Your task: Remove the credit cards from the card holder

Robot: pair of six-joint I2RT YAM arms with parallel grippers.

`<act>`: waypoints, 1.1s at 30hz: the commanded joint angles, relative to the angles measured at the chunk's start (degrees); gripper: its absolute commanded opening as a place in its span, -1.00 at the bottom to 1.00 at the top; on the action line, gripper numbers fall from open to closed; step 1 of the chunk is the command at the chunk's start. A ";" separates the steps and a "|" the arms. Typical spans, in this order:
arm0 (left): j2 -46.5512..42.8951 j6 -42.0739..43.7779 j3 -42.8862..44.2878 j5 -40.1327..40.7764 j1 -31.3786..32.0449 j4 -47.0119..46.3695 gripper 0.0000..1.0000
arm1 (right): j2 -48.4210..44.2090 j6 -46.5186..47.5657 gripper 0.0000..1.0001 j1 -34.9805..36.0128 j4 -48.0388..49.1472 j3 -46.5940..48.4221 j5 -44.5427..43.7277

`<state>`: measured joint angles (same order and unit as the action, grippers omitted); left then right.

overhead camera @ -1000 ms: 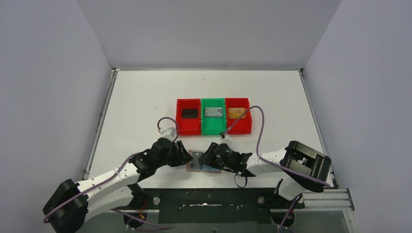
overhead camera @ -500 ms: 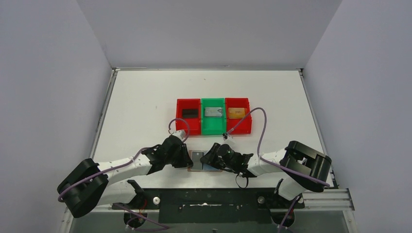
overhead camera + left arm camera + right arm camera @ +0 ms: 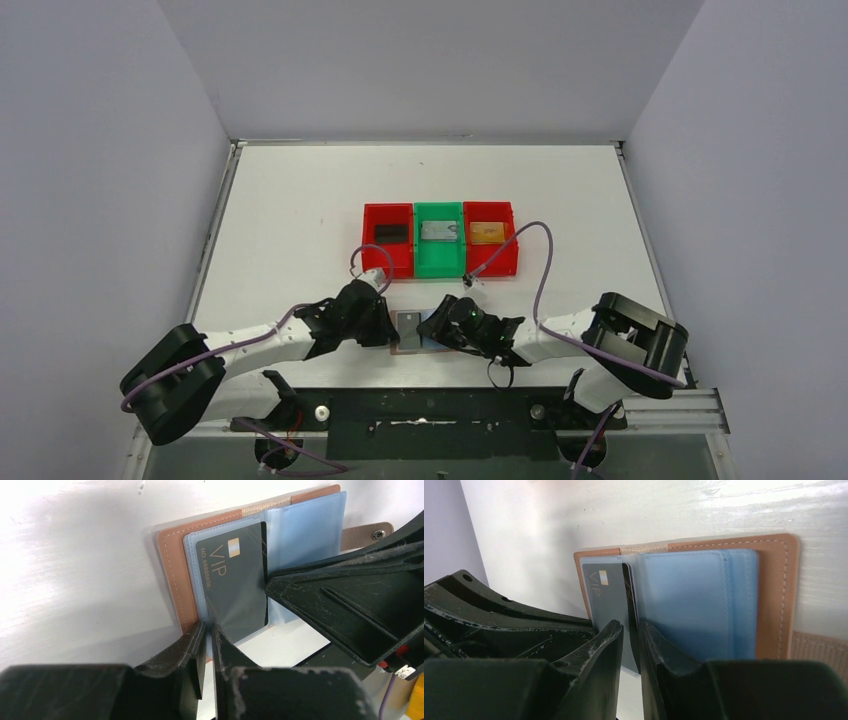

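Black credit card [image 3: 235, 580] in open card holder [image 3: 172, 580]

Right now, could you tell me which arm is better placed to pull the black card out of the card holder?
The right. The right gripper straddles the edge of the black card with jaws narrowly apart, while the left gripper is shut on a corner of the card holder, steadying it.
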<state>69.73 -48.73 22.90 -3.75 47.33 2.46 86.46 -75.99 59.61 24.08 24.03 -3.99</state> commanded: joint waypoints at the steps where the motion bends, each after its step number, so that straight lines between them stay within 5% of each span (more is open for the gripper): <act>1: 0.39 0.61 2.95 1.00 0.89 0.17 -0.67 | -2.93 3.07 -0.55 0.16 -10.60 2.96 -5.34; 9: 0.82 2.60 8.39 5.78 0.90 3.87 -0.24 | -4.64 5.50 -0.53 0.24 -12.49 4.33 -5.16; 19: 2.49 2.74 8.02 7.10 3.39 4.96 -0.25 | -3.32 5.60 -0.53 -0.73 -13.19 5.96 -2.28; 33: 1.41 3.84 5.10 7.41 3.31 3.33 -0.55 | -3.31 5.62 -0.51 -0.88 -13.17 6.15 -0.71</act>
<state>71.68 -45.80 27.24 2.87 50.54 7.53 83.68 -71.18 59.16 10.28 29.26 -4.89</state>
